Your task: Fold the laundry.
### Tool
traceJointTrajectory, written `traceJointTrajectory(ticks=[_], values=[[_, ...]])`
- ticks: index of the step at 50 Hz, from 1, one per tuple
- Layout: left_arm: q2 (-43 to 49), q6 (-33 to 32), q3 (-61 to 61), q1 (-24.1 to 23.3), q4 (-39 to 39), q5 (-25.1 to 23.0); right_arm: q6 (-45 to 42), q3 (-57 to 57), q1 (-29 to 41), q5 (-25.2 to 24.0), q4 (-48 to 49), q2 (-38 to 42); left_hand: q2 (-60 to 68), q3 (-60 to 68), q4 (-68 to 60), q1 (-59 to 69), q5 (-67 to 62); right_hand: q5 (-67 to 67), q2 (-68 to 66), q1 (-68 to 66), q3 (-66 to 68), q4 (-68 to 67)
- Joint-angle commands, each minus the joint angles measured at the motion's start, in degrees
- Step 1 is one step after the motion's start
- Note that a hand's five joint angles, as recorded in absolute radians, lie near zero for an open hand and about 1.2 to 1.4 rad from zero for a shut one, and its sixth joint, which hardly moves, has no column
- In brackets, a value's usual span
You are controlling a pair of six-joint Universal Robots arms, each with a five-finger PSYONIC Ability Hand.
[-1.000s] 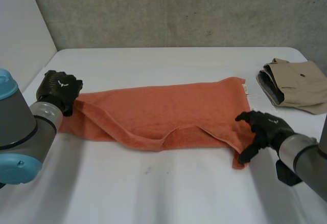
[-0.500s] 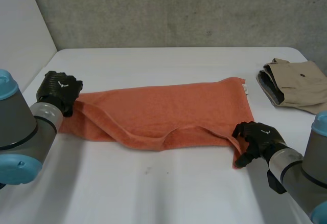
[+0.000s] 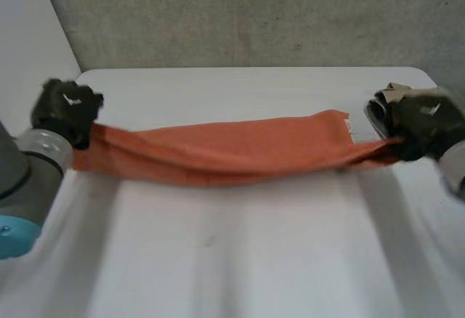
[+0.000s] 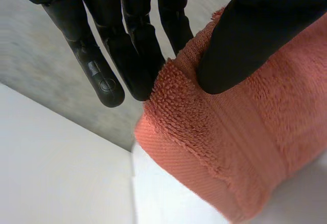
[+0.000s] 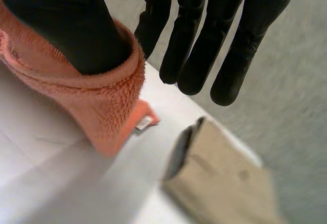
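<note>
Two ends of an orange towel (image 3: 232, 151) are held, one by each hand, so that the cloth is drawn out in a long, loosely doubled band across the white table (image 3: 240, 260). The left hand (image 3: 65, 109) is seen at the towel's left end, near the table's left edge. In the left wrist view the hemmed end is pinched between the thumb and the straight fingers (image 4: 130, 45). The right hand (image 3: 421, 123) is placed at the towel's right end, where the cloth is gathered narrow. In the right wrist view that end is curled round the thumb and pressed under it, while the fingers (image 5: 199, 45) are kept straight and close together just behind it. A folded beige garment (image 5: 225, 183) is seen lying on the table just beyond the right hand. Whether the band's sagging middle is touching the table cannot be told.
</note>
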State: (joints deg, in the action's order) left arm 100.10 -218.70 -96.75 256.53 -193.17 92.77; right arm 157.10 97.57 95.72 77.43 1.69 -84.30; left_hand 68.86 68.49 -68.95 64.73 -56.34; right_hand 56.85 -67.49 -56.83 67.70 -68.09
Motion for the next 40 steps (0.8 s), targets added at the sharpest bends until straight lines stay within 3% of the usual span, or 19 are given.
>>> traceJointTrajectory(ticks=[1, 8, 13, 17, 24, 28, 32, 36, 40], values=[[-12.4, 2.5, -0.5, 3.1, 3.1, -0.6, -20.1, -18.3, -3.4, -6.1, -25.6, -4.8, 11.1, 11.5, -11.1, 15.3, -13.7, 13.2, -12.5, -23.2, 12.3, -11.9], [-20.1, 2.8, -0.5, 4.3, 8.2, -2.5, -25.3, -27.9, -2.4, -6.2, -37.1, -5.3, 11.1, 11.5, -11.1, 15.3, -13.7, 13.2, -12.5, -23.2, 12.3, -11.9], [-18.5, 2.7, -1.1, 4.2, 11.8, -4.8, -28.9, -30.1, 3.7, -4.8, -40.3, 3.0, 11.1, 11.5, -11.1, 15.3, -13.7, 13.2, -12.5, -23.2, 12.3, -11.9], [-9.1, 2.0, -0.2, 4.4, 12.1, -5.1, -32.9, -31.9, 7.8, -0.8, -40.6, 11.4, 11.1, 11.5, -11.1, 15.3, -13.7, 13.2, -12.5, -23.2, 12.3, -11.9], [8.3, -4.4, 9.7, 2.6, 11.9, -2.6, -35.6, -36.5, 8.8, 5.9, -38.9, 24.2, 11.1, 11.5, -11.1, 15.3, -13.7, 13.2, -12.5, -23.2, 12.3, -11.9], [17.5, -5.6, 20.5, -0.1, 11.7, 2.6, -34.4, -44.3, 9.2, 8.5, -32.9, 31.6, 11.1, 11.5, -11.1, 15.3, -13.7, 13.2, -12.5, -23.2, 12.3, -11.9], [23.4, -5.4, 32.7, -1.0, 8.6, 7.2, -31.0, -53.9, 10.9, 10.6, -19.8, 34.3, 11.1, 11.5, -11.1, 15.3, -13.7, 13.2, -12.5, -23.2, 12.3, -11.9], [24.9, -4.9, 43.6, -1.3, -0.2, 8.7, -29.7, -61.6, 11.9, 10.7, -4.4, 34.0, 11.1, 11.5, -11.1, 15.3, -13.7, 13.2, -12.5, -23.2, 12.3, -11.9], [24.6, -2.4, 49.1, -1.6, -14.2, 9.6, -29.6, -65.0, 13.0, 10.4, 11.0, 32.0, 11.1, 11.5, -11.1, 15.3, -13.7, 13.2, -12.5, -23.2, 12.3, -11.9]])
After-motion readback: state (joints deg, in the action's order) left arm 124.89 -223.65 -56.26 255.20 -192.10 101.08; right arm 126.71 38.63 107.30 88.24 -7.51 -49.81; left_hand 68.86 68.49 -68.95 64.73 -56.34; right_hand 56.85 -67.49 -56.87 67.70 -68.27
